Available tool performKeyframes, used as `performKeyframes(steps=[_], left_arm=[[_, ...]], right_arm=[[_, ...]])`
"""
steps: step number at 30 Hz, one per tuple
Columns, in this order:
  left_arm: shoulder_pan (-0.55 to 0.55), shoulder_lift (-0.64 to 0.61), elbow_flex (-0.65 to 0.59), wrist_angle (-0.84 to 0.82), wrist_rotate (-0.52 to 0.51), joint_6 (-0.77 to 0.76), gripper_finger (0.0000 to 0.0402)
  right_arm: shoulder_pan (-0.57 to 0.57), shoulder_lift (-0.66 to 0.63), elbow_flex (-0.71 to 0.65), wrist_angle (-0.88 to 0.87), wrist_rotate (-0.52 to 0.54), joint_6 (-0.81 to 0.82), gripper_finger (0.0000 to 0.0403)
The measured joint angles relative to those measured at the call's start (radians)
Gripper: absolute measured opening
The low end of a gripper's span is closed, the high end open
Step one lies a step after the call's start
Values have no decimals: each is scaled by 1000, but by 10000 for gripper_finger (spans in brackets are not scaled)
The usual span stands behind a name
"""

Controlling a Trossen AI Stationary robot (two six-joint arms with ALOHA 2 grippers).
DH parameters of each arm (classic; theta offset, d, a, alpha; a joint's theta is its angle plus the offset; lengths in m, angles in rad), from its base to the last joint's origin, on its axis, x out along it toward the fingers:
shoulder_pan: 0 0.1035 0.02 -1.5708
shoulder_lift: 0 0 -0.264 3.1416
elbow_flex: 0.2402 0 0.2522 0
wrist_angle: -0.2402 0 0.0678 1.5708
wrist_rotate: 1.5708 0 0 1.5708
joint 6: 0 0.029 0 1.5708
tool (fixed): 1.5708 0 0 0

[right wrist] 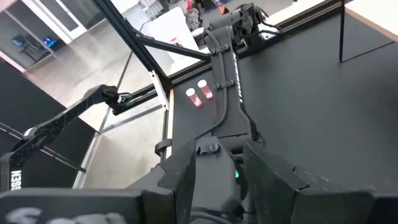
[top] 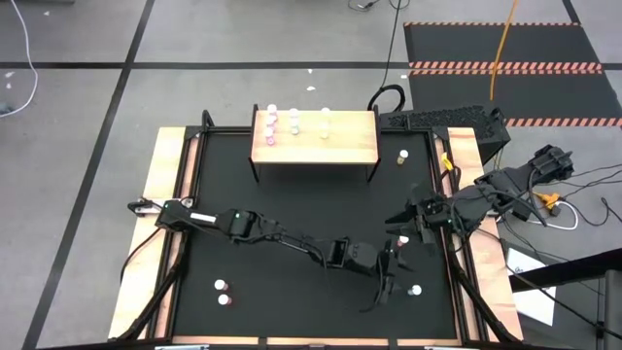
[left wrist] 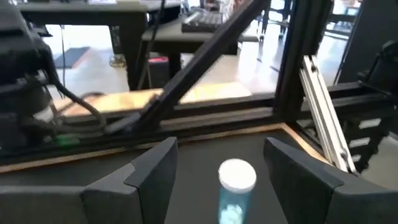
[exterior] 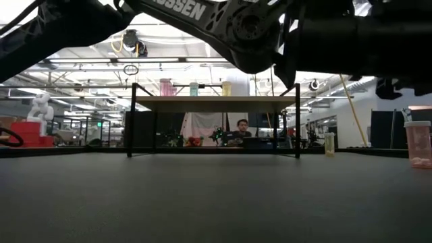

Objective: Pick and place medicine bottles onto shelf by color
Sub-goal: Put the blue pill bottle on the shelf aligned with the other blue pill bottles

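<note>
Medicine bottles are tiny, each with a white cap over a pastel body. Going left to right in the high view, two pink ones sit close together at about seven o'clock on the black worktop. At twelve o'clock stands the shelf, a light-wood board on thin black legs, carrying three pink ones at its left end, then pale ones and another further right. A pink bottle stands near the middle right, a pale blue bottle at about five o'clock, and a yellow bottle at about one o'clock, just right of the shelf.

The left arm reaches across from nine o'clock, and its left end effector hangs low just beside the pale blue bottle. The left wrist view shows what the overhead camera cannot: that bottle stands upright between the two dark fingers, which are spread wide and not touching it. The right end effector hovers at three o'clock; its own camera shows its fingers parted narrowly and holding nothing, looking along the left arm to the two pink bottles.

The low view gives the shelf in profile with pink, pale and yellow bottles on top, the yellow bottle on the worktop, and a pink one close at the right edge.
</note>
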Motion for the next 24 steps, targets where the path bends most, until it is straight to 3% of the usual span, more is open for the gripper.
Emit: performKeyframes(steps=[8, 17, 24], left_arm=[[-12, 66, 65, -24, 8, -22, 241], [-16, 45, 65, -82, 6, -74, 241], [-1, -69, 65, -329, 95, -123, 241]], right_arm=[[0, 0, 0, -12, -4, 2, 130], [0, 0, 0, -93, -29, 23, 130], [19, 0, 0, -295, -99, 158, 130]])
